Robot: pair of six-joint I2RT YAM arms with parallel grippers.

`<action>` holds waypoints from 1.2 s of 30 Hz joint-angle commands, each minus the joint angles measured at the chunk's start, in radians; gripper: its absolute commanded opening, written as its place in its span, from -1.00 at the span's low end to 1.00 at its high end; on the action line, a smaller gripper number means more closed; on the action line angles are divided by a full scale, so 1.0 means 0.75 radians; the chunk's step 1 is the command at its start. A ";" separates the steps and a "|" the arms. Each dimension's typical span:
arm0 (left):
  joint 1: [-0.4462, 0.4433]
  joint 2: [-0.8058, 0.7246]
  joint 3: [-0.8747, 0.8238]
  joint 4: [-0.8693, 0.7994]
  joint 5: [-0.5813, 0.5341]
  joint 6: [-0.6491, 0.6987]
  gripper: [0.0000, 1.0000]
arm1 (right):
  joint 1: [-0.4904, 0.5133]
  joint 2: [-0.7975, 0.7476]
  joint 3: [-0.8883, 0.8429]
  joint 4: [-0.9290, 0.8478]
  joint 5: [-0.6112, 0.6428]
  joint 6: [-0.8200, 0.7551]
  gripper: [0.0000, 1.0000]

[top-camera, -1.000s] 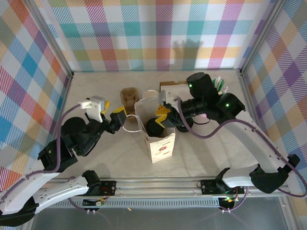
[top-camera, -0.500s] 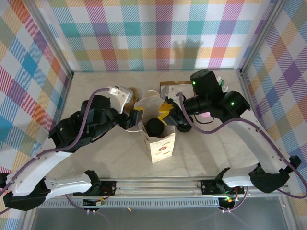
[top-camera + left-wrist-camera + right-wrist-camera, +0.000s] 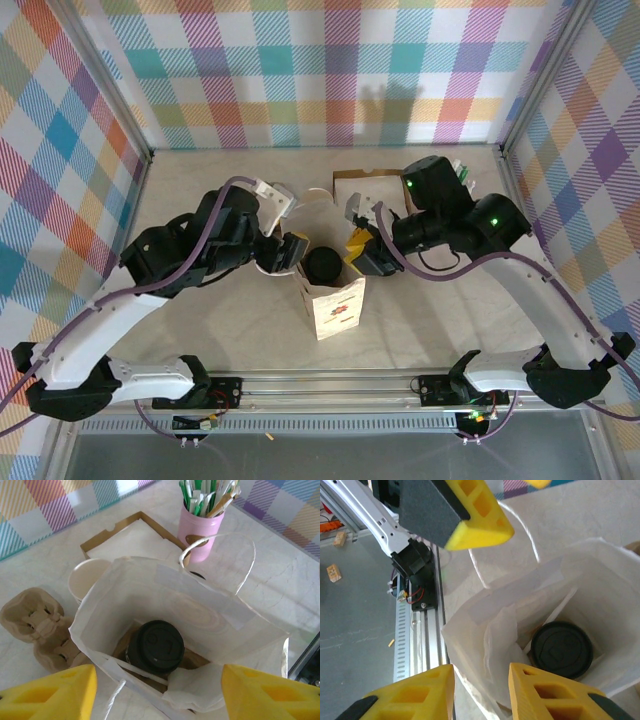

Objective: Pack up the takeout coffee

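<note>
The takeout coffee (image 3: 322, 265) stands upright inside an open white paper bag (image 3: 335, 305) at the table's middle; its round black lid (image 3: 156, 646) shows in the left wrist view, and the lid (image 3: 562, 649) also shows in the right wrist view. My left gripper (image 3: 290, 250) hovers open at the bag's left rim, its yellow fingers (image 3: 50, 692) wide apart above the bag (image 3: 200, 605). My right gripper (image 3: 358, 250) is at the bag's right rim, jaws apart, with the bag's wall (image 3: 520, 605) lying below and between them, and the paper not visibly pinched.
Behind the bag are a lidless white cup (image 3: 89, 580), a brown box of napkins (image 3: 135, 537), a pink cup of straws (image 3: 202, 530) and a cardboard cup carrier (image 3: 37, 630). The bag's handle loop (image 3: 220, 545) sticks up. The metal rail (image 3: 415, 625) runs along the near edge.
My left arm has swung right and in to the bag's left rim, its jaws narrowing slightly. My right gripper has drawn back rightward from over the lid; the coffee stays in the bag.
</note>
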 commanded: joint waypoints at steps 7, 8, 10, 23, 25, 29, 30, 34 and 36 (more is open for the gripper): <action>-0.007 0.028 0.097 -0.129 0.018 0.029 0.31 | -0.011 -0.040 0.039 -0.075 0.026 0.064 -0.30; -0.007 0.040 0.110 -0.143 0.022 0.035 0.31 | -0.013 -0.039 0.039 -0.087 0.052 0.068 -0.30; -0.007 0.061 0.131 -0.165 0.022 0.045 0.30 | -0.022 -0.046 0.036 -0.103 0.086 0.081 -0.31; -0.007 0.180 0.231 -0.218 0.065 0.120 0.30 | -0.254 -0.085 0.036 0.000 0.184 0.295 -0.28; -0.007 0.188 0.236 -0.215 0.063 0.127 0.31 | -0.288 -0.084 0.021 0.044 0.224 0.336 -0.25; -0.007 0.190 0.230 -0.206 0.055 0.143 0.32 | -0.330 -0.058 0.001 0.098 0.370 0.411 -0.21; -0.007 0.189 0.228 -0.204 0.051 0.146 0.32 | -0.338 -0.041 0.002 0.110 0.405 0.426 -0.20; -0.007 0.191 0.226 -0.206 0.044 0.159 0.33 | -0.361 0.044 0.010 0.150 0.531 0.526 -0.15; -0.007 0.190 0.226 -0.212 0.039 0.165 0.33 | -0.361 0.092 0.020 0.172 0.581 0.555 -0.09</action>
